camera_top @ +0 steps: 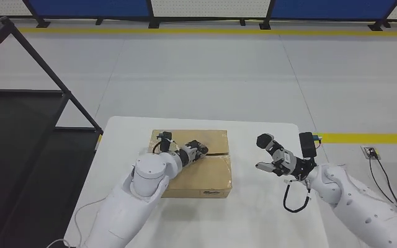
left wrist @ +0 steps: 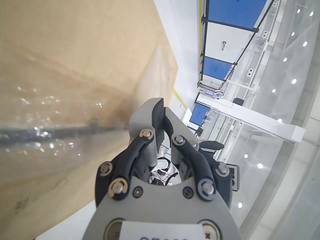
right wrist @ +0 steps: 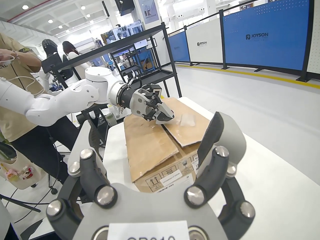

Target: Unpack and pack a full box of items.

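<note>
— Box [camera_top: 198, 170], where is it sitting?
— It is sitting on the white table [camera_top: 260, 211], flaps [right wrist: 150, 138] folded down
— And the left gripper [right wrist: 166, 118]?
— It is hanging over the box top, jaws pressed together, tip where the two flaps meet
— The right gripper [camera_top: 267, 154]?
— It is hovering above the table just off the box's right side, jaws spread wide, gripping nothing
— Anything smaller?
— Clear tape [right wrist: 186, 120] is lying on a flap just beside the left gripper's tip

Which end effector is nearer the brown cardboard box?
Left. The left end effector, shut, is at the top flap seam of the brown cardboard box; the right end effector, open, hangs beside it over the white table.
</note>
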Controlling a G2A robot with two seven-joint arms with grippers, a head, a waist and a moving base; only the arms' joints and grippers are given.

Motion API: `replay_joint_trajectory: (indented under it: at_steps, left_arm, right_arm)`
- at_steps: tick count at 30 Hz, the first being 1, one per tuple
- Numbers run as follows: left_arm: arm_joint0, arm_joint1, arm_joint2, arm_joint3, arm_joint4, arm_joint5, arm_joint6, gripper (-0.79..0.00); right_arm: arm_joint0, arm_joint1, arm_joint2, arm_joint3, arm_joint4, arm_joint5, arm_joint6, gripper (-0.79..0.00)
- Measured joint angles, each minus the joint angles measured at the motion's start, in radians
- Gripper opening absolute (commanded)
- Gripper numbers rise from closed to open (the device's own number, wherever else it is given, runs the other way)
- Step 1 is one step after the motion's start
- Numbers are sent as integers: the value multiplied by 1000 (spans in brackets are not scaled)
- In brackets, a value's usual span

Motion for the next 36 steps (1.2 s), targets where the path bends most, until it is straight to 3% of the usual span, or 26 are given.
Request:
replay_joint_trajectory:
  at_steps: [6,11,15,21,26,29,36]
  left_arm:
    - [35,7,11,-50,88,0,2,-785]
    - [114,11,-41,-150,45,-139,5,-785]
    - [204,22,-139,-242,-6,-241,32,-785]
    - [322,41,-358,-320,-107,-322,74,-785]
    - [404,50,-518,-310,-217,-348,87,-785]
    - [433,52,-565,-299,-265,-356,82,-785]
    - [432,52,-563,-299,-263,-355,82,-785]
  right_arm:
    - [56,14,-114,32,-78,0,-149,0]
    - [109,19,-215,62,-133,0,-267,0]
    - [159,12,-290,94,-145,0,-307,0]
    - [255,-33,-375,140,-36,0,-171,0]
    - [328,-100,-397,209,130,16,78,0]
    - [330,-102,-397,213,141,22,114,0]
    - [322,-104,-392,199,138,33,104,0]
